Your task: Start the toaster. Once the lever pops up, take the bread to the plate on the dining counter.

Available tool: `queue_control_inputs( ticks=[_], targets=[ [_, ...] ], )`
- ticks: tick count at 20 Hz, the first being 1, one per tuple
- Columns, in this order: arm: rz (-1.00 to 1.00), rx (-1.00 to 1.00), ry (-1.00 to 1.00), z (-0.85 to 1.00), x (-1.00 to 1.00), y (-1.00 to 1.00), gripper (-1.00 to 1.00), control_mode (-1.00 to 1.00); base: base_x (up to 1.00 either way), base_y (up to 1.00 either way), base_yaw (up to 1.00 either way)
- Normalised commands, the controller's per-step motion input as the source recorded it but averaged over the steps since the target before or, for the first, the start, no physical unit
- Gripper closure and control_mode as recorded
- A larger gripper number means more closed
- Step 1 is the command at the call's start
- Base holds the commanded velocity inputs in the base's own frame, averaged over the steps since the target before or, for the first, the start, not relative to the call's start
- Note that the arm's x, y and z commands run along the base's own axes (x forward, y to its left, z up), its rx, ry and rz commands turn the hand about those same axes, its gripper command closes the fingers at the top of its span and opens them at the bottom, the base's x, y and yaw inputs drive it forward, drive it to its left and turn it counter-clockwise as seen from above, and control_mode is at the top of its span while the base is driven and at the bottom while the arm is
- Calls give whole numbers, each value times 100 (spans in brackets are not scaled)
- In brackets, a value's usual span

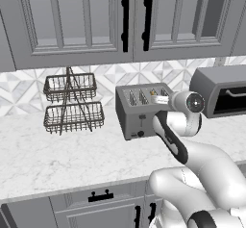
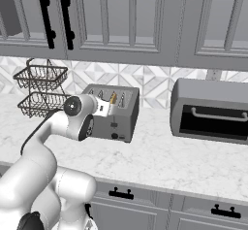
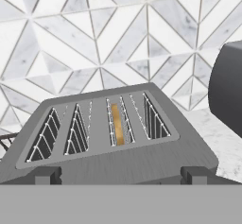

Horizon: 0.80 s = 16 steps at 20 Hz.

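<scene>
The grey four-slot toaster [image 1: 137,114] [image 2: 116,120] [image 3: 118,159] stands on the marble worktop against the tiled wall. The bread [image 3: 116,126] [image 2: 113,98] sits down in one of the two middle slots, with only its tan top edge showing. My gripper [image 3: 122,176] [image 1: 161,98] [image 2: 107,108] hovers just above the toaster's front end. It is open wide and holds nothing, with one fingertip [image 3: 47,175] at each side of the body. The plate and the dining counter are out of view.
A wider grey oven box [image 1: 223,91] [image 2: 210,110] stands close to the toaster's right. A two-tier wire basket [image 1: 73,104] [image 2: 41,90] is on its left. Grey wall cabinets [image 1: 72,20] hang low overhead. Bare marble worktop [image 2: 160,161] lies in front.
</scene>
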Motion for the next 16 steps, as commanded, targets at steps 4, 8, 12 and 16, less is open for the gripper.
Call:
queue_control_inputs(
  ticks=[4, 8, 12, 16],
  targets=[
    [0, 0, 0, 0, 0, 0, -100, -100, 0, 0, 0],
    [0, 0, 0, 0, 0, 0, -100, -100, 0, 0, 0],
    [0, 0, 0, 0, 0, 0, -100, -100, 0, 0, 0],
    [0, 0, 0, 0, 0, 0, -100, -100, 0, 0, 0]
  ],
)
